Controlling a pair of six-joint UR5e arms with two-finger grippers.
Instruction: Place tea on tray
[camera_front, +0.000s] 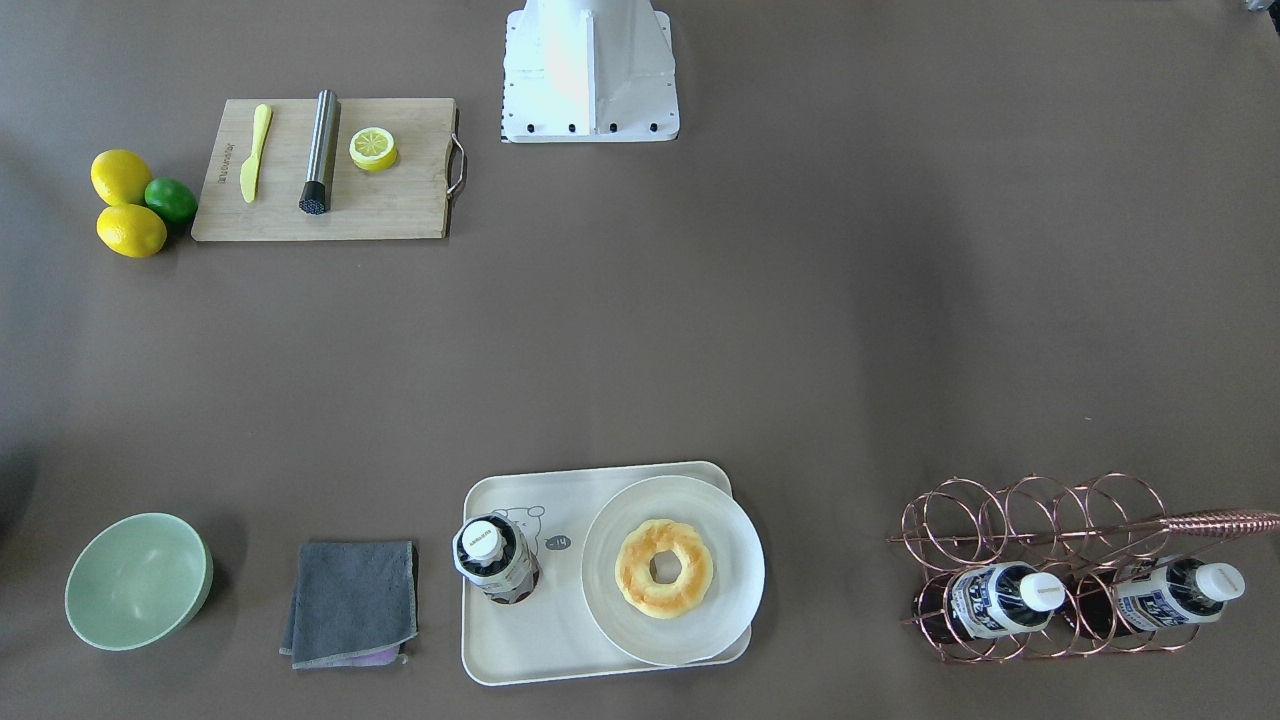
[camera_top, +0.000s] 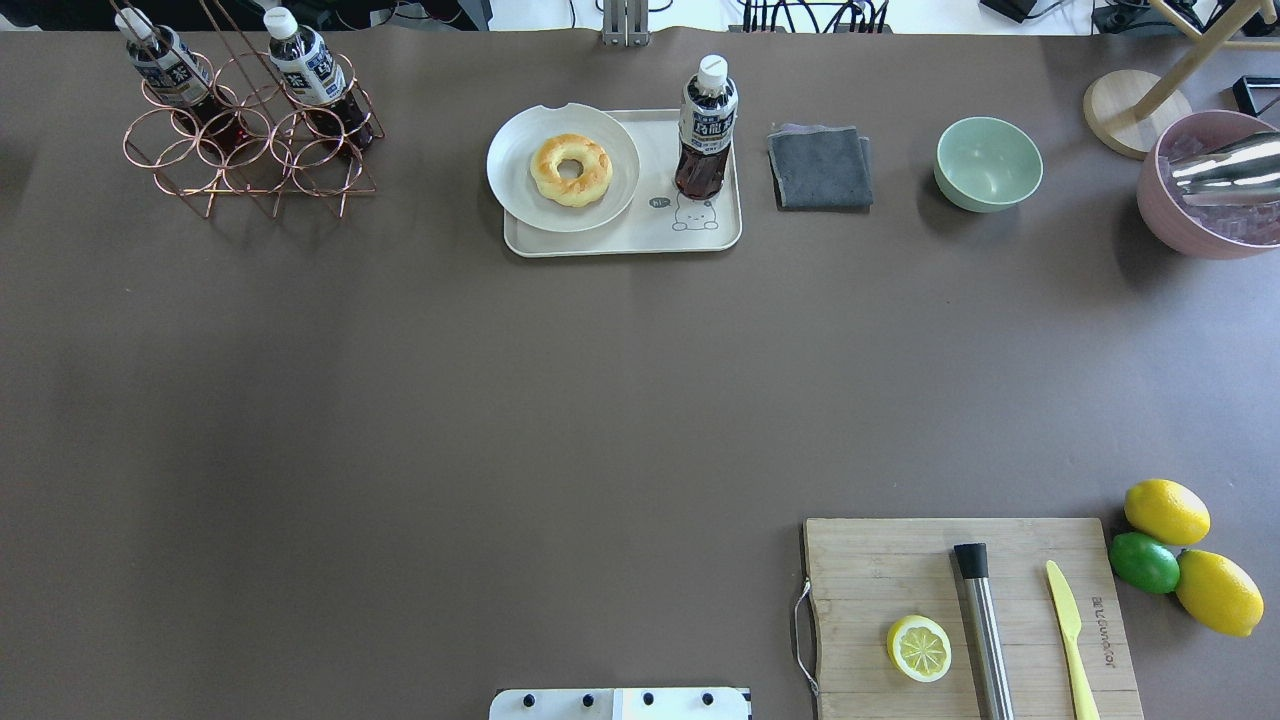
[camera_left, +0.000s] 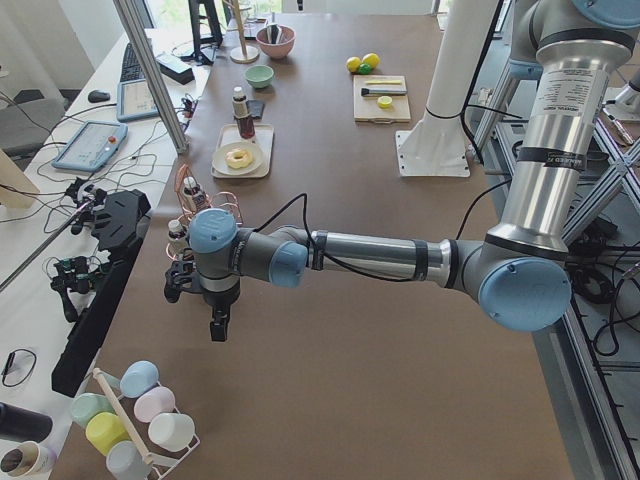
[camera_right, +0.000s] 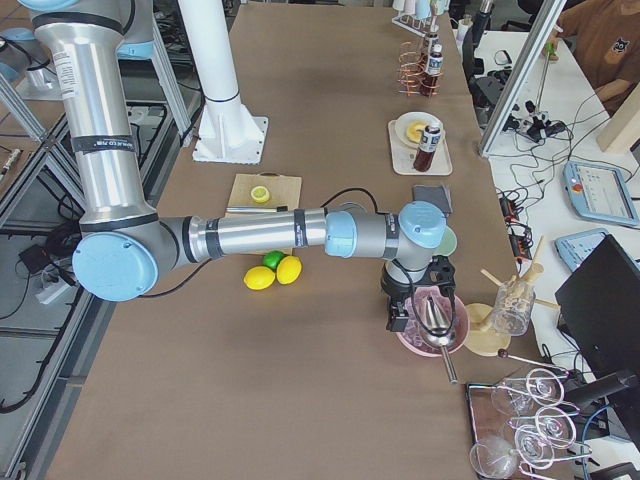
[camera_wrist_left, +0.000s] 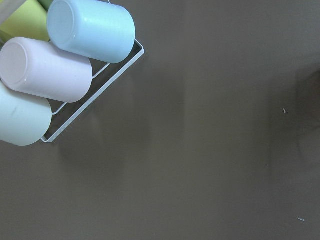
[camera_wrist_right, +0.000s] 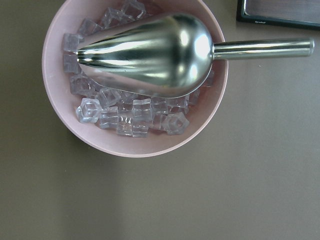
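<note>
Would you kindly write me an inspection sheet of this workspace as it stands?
Surface: brown table, no spills seen.
Job's things: tea upright on the tray beside the plate; two more bottles in the copper rack.
Clutter: doughnut, grey cloth, green bowl, cutting board, citrus.
Grippers: left gripper near the cup rack, right gripper over the ice bowl; whether they are open or closed cannot be told.
Cables: bundle beyond the far edge.
Surroundings: wine glasses, a person.

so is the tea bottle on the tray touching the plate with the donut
Apart. The overhead exterior view shows the tea standing on the tray with bare tray between it and the plate.
</note>
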